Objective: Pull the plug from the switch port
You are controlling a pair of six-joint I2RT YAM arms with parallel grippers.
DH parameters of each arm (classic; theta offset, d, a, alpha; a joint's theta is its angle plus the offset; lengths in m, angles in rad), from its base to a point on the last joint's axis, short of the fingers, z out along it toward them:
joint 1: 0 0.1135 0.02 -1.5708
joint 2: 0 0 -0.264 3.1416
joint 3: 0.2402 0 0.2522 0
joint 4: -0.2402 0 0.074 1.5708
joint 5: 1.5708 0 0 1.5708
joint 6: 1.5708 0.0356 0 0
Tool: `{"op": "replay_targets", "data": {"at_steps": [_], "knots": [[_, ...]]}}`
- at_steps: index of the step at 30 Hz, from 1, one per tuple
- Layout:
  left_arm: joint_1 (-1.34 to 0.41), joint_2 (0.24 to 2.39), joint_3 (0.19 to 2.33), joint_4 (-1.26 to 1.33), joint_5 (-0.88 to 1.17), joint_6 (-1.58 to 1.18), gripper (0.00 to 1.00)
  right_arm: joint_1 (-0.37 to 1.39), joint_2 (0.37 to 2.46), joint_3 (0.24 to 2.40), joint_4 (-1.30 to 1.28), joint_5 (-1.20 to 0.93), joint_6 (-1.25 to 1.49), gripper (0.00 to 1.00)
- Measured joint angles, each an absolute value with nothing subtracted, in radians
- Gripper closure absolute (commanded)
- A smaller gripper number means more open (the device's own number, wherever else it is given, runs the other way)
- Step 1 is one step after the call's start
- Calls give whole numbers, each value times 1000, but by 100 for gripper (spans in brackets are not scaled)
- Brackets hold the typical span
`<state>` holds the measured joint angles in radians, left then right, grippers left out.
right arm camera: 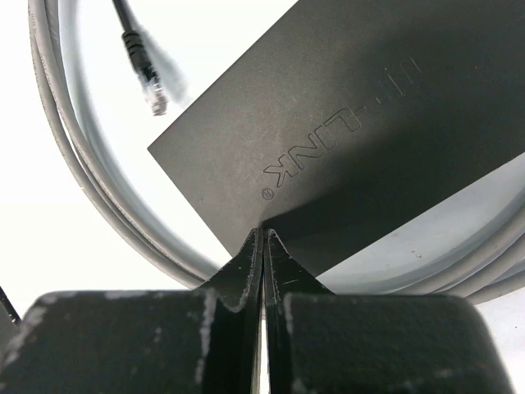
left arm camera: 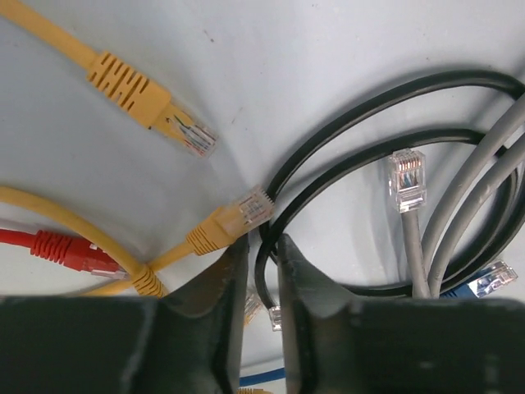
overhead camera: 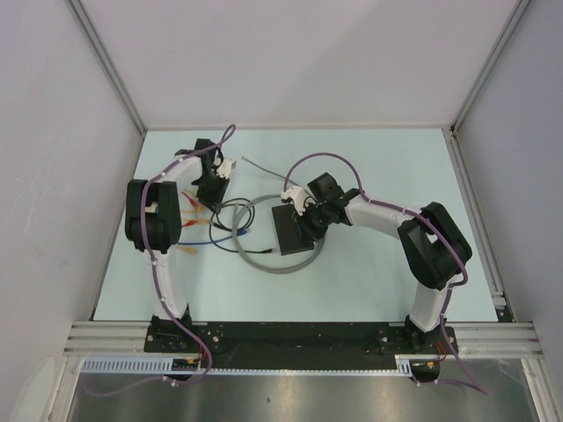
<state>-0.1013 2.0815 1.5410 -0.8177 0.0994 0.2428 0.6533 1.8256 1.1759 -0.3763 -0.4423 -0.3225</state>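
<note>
The switch is a flat matte-black box in the middle of the table, also seen in the right wrist view. My right gripper is shut and empty, its tips resting on the switch's near edge. A black-booted plug lies free on the table beside the switch. The switch's ports are hidden. My left gripper stands left of the switch, its jaws nearly closed around a black cable that ends in a clear plug between them.
A grey cable loops around the switch. Loose patch cords lie under the left gripper: two yellow plugs, a red one, a grey one and a blue one. White walls surround the table.
</note>
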Motion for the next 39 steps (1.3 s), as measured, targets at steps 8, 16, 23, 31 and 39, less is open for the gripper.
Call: {"op": "replay_targets", "data": {"at_steps": [8, 16, 23, 31, 39], "knots": [[-98, 2073, 1533, -827, 91, 328, 100, 653, 1826, 1176, -375, -441, -323, 100], [-96, 1944, 1469, -827, -169, 562, 100, 653, 1829, 1176, -364, -442, -314, 100], [-92, 1810, 1345, -623, -429, 882, 100, 653, 1837, 1181, -350, -446, -308, 100], [-91, 1836, 1328, -472, -579, 1078, 74, 653, 1839, 1182, -346, -444, -308, 100], [-91, 1912, 1467, -526, -618, 1015, 28, 651, 1839, 1185, -345, -434, -307, 100]]}}
